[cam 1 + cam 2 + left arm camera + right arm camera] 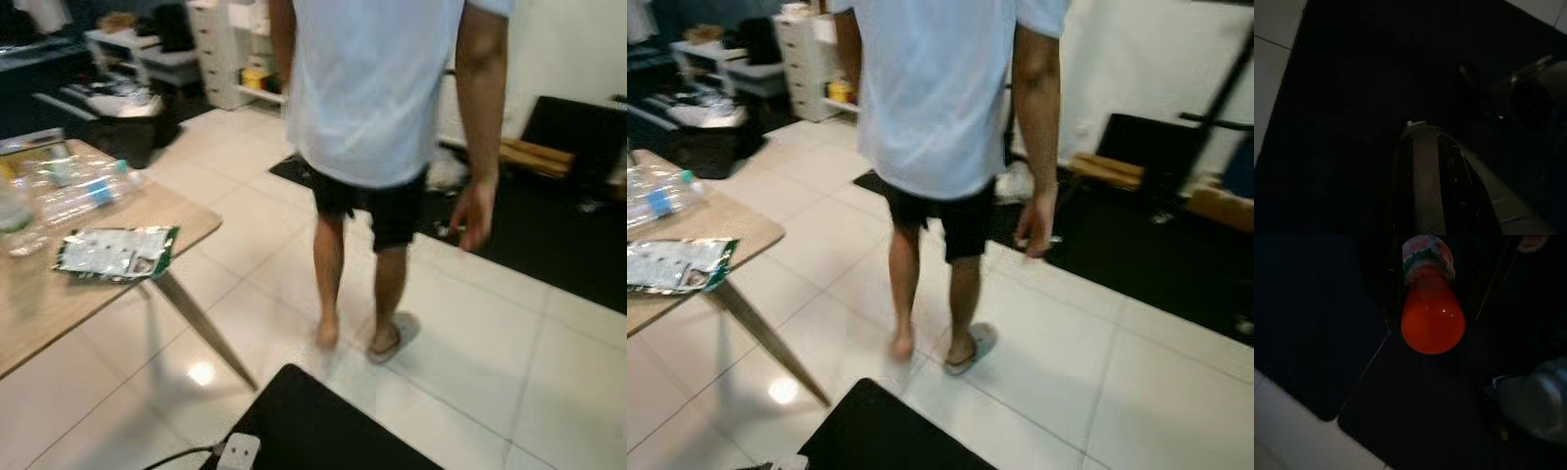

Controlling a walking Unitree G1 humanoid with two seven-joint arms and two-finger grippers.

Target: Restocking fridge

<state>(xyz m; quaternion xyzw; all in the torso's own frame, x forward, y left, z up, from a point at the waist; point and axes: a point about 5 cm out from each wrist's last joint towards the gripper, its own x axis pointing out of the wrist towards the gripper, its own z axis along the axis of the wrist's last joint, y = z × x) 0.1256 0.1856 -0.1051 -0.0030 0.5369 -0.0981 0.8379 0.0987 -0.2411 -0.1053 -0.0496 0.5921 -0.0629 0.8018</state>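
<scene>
1. Orange drink bottle (pixel 1432 308) sits right ahead of the right wrist camera, looks held from the cap end, but honestly can't tell how the right gripper's fingers stand.
2. Left gripper (pixel 1425 147) hangs over a dark mat, fingers close together, nothing in it.
3. Wooden worktop (pixel 59 294) carries clear water bottles (pixel 83 191) and a green-edged packet (pixel 116 252).
4. Right of the worktop, a person (pixel 377 117) stands on white tiles.

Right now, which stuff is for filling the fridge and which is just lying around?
For the fridge:
orange drink bottle, at the right gripper
plastic water bottles on the wooden table

Just lying around:
silver-and-green packet on the table
person standing ahead
white plug
black mat
</scene>
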